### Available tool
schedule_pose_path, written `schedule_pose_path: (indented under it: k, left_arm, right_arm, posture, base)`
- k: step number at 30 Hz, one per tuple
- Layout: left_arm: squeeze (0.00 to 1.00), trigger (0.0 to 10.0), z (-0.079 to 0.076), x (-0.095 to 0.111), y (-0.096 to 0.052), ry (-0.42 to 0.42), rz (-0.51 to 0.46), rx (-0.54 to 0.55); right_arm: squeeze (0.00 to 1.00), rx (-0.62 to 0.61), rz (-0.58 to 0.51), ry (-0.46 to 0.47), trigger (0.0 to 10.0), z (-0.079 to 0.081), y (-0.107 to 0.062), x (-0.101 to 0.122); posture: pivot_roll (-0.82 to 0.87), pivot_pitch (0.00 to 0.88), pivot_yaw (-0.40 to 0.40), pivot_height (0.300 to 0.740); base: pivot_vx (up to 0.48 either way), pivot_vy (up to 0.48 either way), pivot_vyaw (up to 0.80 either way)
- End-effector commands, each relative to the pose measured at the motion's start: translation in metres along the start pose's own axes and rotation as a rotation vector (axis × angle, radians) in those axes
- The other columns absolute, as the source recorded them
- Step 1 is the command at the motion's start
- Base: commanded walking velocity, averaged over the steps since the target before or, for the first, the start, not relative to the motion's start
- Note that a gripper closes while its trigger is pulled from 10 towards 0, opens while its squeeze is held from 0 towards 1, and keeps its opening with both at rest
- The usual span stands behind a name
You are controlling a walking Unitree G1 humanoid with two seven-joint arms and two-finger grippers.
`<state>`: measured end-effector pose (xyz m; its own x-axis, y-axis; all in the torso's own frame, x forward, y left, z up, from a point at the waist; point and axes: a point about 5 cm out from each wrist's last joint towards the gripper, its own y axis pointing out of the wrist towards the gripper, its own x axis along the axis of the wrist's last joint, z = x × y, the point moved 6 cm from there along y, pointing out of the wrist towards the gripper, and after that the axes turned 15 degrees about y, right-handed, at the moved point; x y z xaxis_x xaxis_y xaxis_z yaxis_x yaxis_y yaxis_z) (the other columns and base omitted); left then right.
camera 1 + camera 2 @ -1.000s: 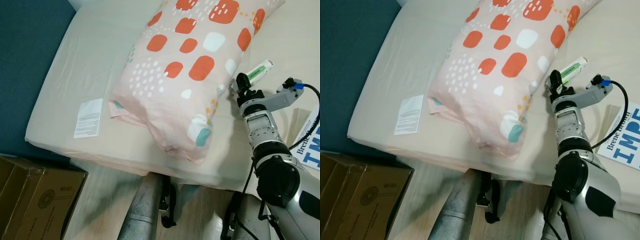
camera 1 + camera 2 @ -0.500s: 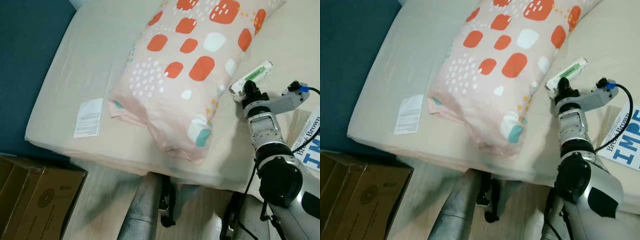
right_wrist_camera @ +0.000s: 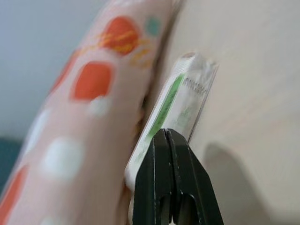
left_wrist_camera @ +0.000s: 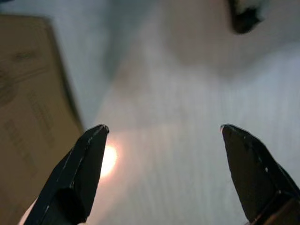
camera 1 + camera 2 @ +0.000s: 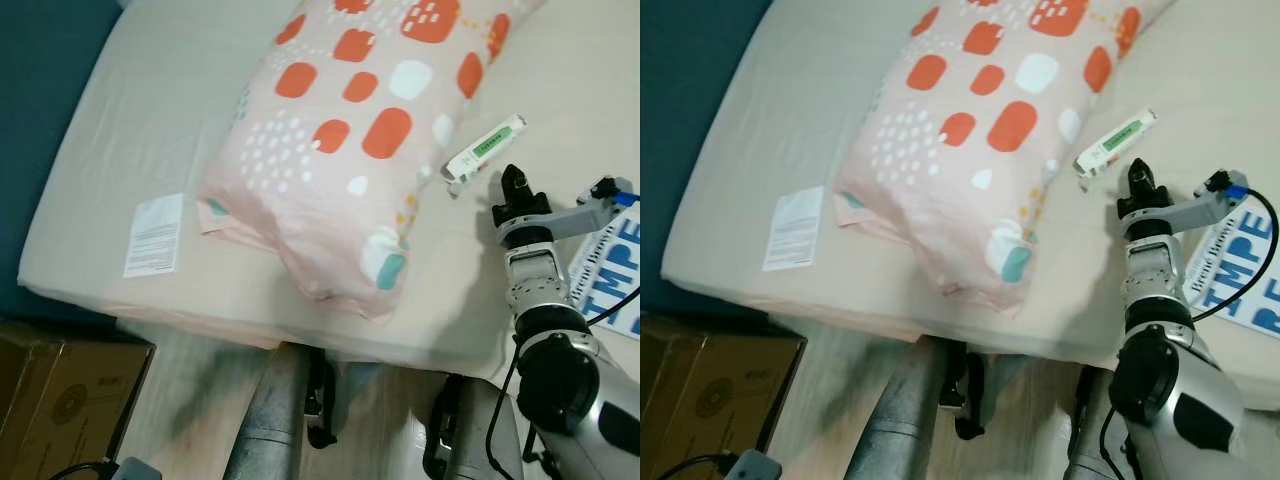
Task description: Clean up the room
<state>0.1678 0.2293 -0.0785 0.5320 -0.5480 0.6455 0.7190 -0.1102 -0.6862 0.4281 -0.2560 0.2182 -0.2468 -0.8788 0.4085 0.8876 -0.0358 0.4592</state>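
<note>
Jaws first: the right gripper (image 3: pixel 168 136) is pressed fully together, fingertip against fingertip, with nothing caught between them. In the head views it is held low over the bed, just short of the small white and green tube (image 5: pixel 484 147), apart from it. The tube is seen lying flat on the cream fitted sheet (image 5: pixel 160 120), tucked right beside the long edge of the pink pillow with orange and white squares (image 5: pixel 350 150), towards the right side of the bed. That placement looks awkward: with the tube nestled against the pillow, the fingers would probably have to be parted and brought in from the open, sheet side.

The left gripper (image 4: pixel 164 154) is spread wide and empty, hung down by the pale wooden floor (image 4: pixel 187 93), so that arm is judged idle.

Elsewhere on the bed, a white printed paper slip (image 5: pixel 154 235) is laid near the front left edge of the mattress, and a blue and white printed booklet (image 5: pixel 612 270) is set at the front right edge, beside the right arm. The pillow is slumped diagonally, one corner just short of the front edge. A brown cardboard box (image 5: pixel 60 395) is stood on the floor below the front left corner, against a dark teal wall (image 5: pixel 30 90). Tidying is judged barely begun.
</note>
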Motion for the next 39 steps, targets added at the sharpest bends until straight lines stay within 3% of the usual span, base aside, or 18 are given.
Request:
schedule_pose_path:
  k: [1, 4, 5, 6, 10, 11, 16, 24, 31, 37, 38, 39]
  left_arm:
    - [0.0, 10.0, -0.012, -0.024, -0.006, -0.01, 0.078, -0.023]
    - [0.0, 10.0, -0.013, -0.024, -0.002, -0.013, 0.082, -0.025]
    - [0.0, 10.0, -0.014, -0.025, 0.004, -0.02, 0.091, -0.023]
    - [0.0, 10.0, -0.016, -0.025, 0.008, -0.025, 0.098, -0.028]
    - [0.0, 10.0, -0.019, -0.027, 0.011, -0.017, 0.105, -0.042]
    - [0.0, 10.0, -0.016, -0.031, 0.006, -0.016, 0.109, -0.036]
    - [0.0, 10.0, -0.012, -0.04, -0.007, -0.004, 0.109, -0.032]
    - [0.0, 10.0, -0.006, -0.034, -0.022, 0.021, 0.068, -0.034]
    - [0.0, 10.0, -0.006, -0.026, -0.038, 0.039, 0.03, -0.051]
    - [0.0, 10.0, -0.005, -0.02, -0.057, 0.054, 0.013, -0.073]
    - [0.0, 10.0, -0.004, -0.021, -0.059, 0.055, 0.014, -0.073]
    - [0.0, 10.0, -0.003, -0.021, -0.061, 0.056, 0.015, -0.073]
  right_arm:
    - [0.0, 0.027, 0.03, 0.015, 0.0, -0.001, -0.008, -0.008]
    - [0.0, 0.054, 0.045, 0.02, 0.0, 0.002, -0.013, -0.013]
    - [0.0, 0.021, 0.078, -0.027, 0.0, -0.002, -0.019, -0.021]
    - [0.0, -0.023, 0.086, -0.058, 10.0, -0.009, -0.022, -0.024]
    - [0.0, -0.087, 0.069, -0.084, 10.0, -0.02, -0.022, -0.02]
    - [1.0, -0.093, 0.036, -0.045, 10.0, -0.021, -0.017, -0.013]
    - [1.0, -0.119, -0.011, 0.024, 10.0, -0.02, -0.006, -0.003]
    - [1.0, -0.031, -0.041, 0.117, 10.0, 0.005, 0.015, 0.003]
    - [1.0, -0.029, -0.001, 0.153, 10.0, 0.015, 0.026, -0.013]
    - [0.96, -0.161, 0.061, 0.19, 10.0, 0.009, 0.03, -0.04]
    - [0.0, -0.182, 0.054, 0.2, 10.0, 0.007, 0.03, -0.04]
    - [0.0, -0.194, 0.049, 0.207, 10.0, 0.005, 0.03, -0.041]
  posture:
    - [0.24, 0.536, 0.216, 0.623]
    - [0.2, 0.507, 0.194, 0.623]
    - [0.18, 0.496, 0.19, 0.623]
    - [0.17, 0.497, 0.193, 0.623]
    - [0.17, 0.5, 0.193, 0.623]
    - [0.21, 0.519, 0.209, 0.623]
    - [0.25, 0.548, 0.239, 0.623]
    - [0.33, 0.6, 0.29, 0.623]
    - [0.36, 0.633, 0.334, 0.623]
    - [0.37, 0.656, 0.357, 0.623]
    - [0.38, 0.659, 0.363, 0.623]
    - [0.38, 0.659, 0.363, 0.623]
  base:
    - [0.0, 0.0, 0.0]
    - [0.0, 0.0, 0.0]
    - [0.0, 0.0, 0.0]
    - [0.0, 0.0, 0.0]
    - [0.0, 0.0, 0.0]
    - [0.0, 0.0, 0.0]
    - [0.0, 0.0, 0.0]
    - [0.0, 0.0, 0.0]
    - [0.0, 0.0, 0.0]
    - [0.0, 0.0, 0.0]
    - [0.0, 0.0, 0.0]
    - [0.0, 0.0, 0.0]
